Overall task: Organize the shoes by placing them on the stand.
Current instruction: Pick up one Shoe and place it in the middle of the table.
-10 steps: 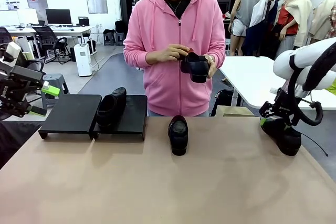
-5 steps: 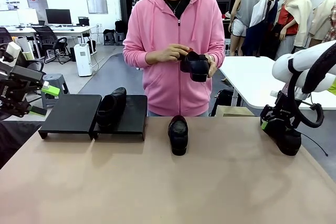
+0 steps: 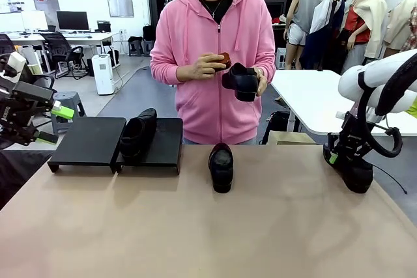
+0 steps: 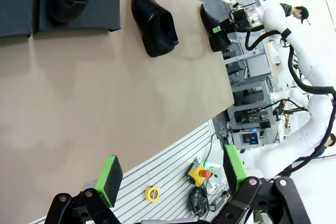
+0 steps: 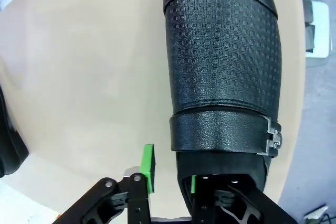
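**Desk:** What's at the left edge?

**Photographer:** At nine o'clock, just off the table (image 3: 195,239), the left gripper (image 3: 55,124) hangs with its jaws wide apart and nothing between them. It looks parked out of the way.

**Desk:** And the stand?

**Photographer:** The stand (image 3: 88,140) sits at ten o'clock as two black platforms side by side. One shoe (image 3: 137,133) rests on the right-hand platform, tight to the seam, which leaves room for a partner beside it.

**Desk:** The middle?

**Photographer:** A second shoe (image 3: 221,166) lies alone on the table at twelve o'clock, apparently waiting for collection. Behind it a person (image 3: 215,30) in a pink hoodie holds a third shoe (image 3: 241,83) at chest height. One hand (image 3: 207,66) presses a small reddish-brown object (image 3: 224,59) towards it, and I can't tell what that object is.

**Desk:** And the right?

**Photographer:** The fourth shoe (image 3: 355,174) stands at three o'clock by the table's edge. The right gripper (image 5: 170,174) is lowered over its open end, with its jaws narrowly apart astride the side wall. One jaw is inside the opening, and the outer pad (image 5: 148,166) is outside with a sliver of table showing between it and the leather, so the shoe isn't clamped yet. I'd say the gripper straddles that thin wall because the whole shoe is too wide for it to pinch.
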